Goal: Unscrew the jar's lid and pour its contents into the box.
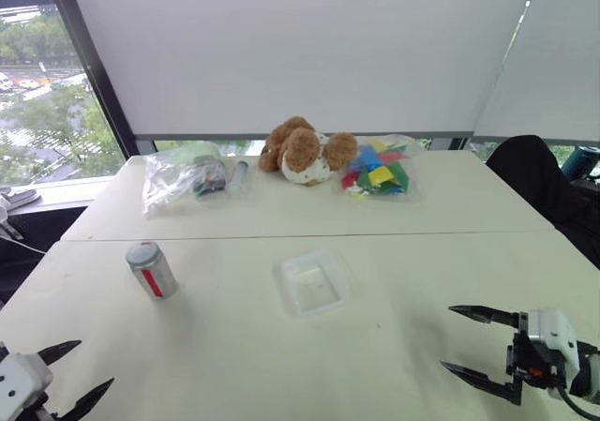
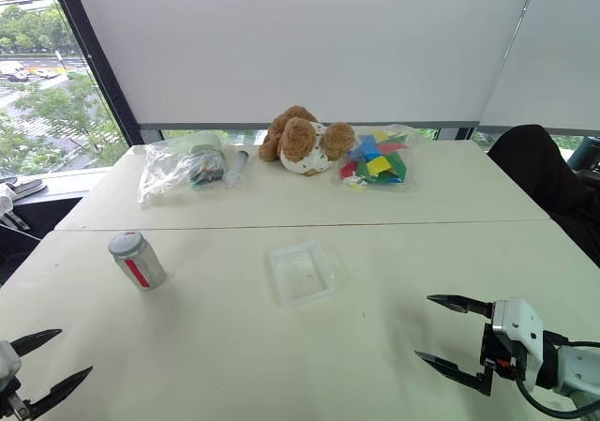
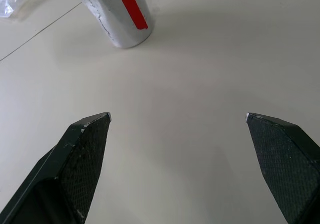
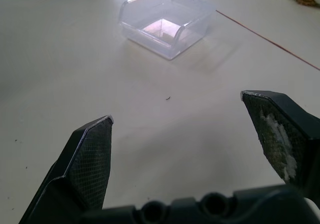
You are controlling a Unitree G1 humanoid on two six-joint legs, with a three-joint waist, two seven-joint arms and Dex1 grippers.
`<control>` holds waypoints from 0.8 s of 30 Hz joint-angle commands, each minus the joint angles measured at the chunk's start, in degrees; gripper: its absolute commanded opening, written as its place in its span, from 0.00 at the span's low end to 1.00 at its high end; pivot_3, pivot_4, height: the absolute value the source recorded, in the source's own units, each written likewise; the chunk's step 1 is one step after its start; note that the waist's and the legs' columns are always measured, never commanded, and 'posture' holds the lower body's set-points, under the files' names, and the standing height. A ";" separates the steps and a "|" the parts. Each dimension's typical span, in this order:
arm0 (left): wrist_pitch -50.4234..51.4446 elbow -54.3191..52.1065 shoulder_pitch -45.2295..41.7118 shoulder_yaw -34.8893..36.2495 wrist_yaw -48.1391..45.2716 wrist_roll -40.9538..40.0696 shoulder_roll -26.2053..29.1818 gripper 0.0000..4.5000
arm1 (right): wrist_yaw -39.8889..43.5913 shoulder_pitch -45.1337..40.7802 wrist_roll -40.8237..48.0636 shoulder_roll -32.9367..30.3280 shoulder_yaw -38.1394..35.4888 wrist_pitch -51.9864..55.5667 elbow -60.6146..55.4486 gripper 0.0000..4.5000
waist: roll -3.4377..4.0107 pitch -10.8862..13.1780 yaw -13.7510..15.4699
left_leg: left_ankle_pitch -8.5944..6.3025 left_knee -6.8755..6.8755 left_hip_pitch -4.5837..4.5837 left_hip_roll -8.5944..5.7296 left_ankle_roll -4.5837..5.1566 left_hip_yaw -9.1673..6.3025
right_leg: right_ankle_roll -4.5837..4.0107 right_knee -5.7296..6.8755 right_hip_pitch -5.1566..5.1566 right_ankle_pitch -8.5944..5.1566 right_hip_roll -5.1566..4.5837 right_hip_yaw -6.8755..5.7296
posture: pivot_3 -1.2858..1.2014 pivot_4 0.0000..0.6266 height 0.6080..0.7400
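Left eye view puts the jar upright on the near half of the white table, toward my left side, its grey lid seated on top and the red patch facing me. I judge the lid not yet loosened, so nothing of the task is done; the contents are sealed from sight.

The box lies flat near the table's middle, to the right of the jar and well apart from it, open side up and apparently empty, ready to receive a pour.

My left gripper hovers low at the near left corner with its fingers spread wide and nothing between them; in its wrist view the jar stands ahead of the fingertips, not touched. My right gripper hovers at the near right, fingers equally wide and empty, aimed toward the box. I read this as a ready stance: one arm lined up on the jar, the other free to work the lid.

Along the far edge sit a clear bag of oddments, a stuffed toy dog and a bag of coloured pieces, clear of the work area.
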 commanded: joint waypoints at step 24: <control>7.50 -20.98 0.79 0.31 29.81 -7.30 -32.87 0.99 | -5.33 -21.61 10.49 15.16 14.92 10.23 -11.64 1.00 | -0.36 -0.09 0.36 | 0.00 0.18 0.05 0.13 -0.01 0.06 | -0.11 -0.05 0.15 0.09 0.13 -0.26 | 0.52 0.24 1.00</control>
